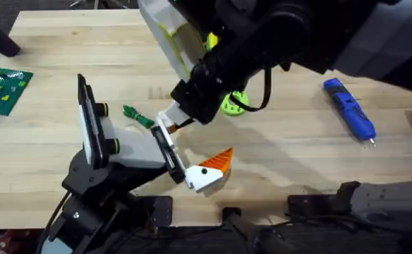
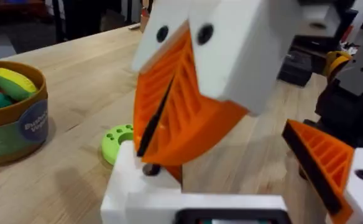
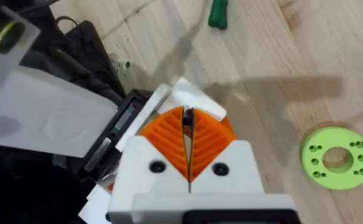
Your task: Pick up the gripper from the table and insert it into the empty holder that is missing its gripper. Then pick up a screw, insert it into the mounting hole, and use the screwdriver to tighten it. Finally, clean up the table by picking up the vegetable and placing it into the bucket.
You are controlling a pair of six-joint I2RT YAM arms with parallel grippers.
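My right pincer (image 3: 186,118) reaches across the bench to the holder (image 1: 132,152), which stands near the front edge toward the left corner. My orange ribbed pads (image 3: 209,140) are pressed together with just a thin dark slit between them. At their tips sits something small and dark that I cannot make out, right against the white base of the gripper (image 2: 128,186). The gripper is at the far end of the holder's black rail plate (image 1: 165,144), and its twin (image 1: 211,169) sits at the near end, orange wedge pointing right. The vegetable (image 1: 137,116) lies on the bench just behind the holder, with the lime-green ring (image 1: 233,104) further right. The blue screwdriver (image 1: 350,109) lies well apart, near the right edge. A brown bucket (image 2: 13,124) holds toy food.
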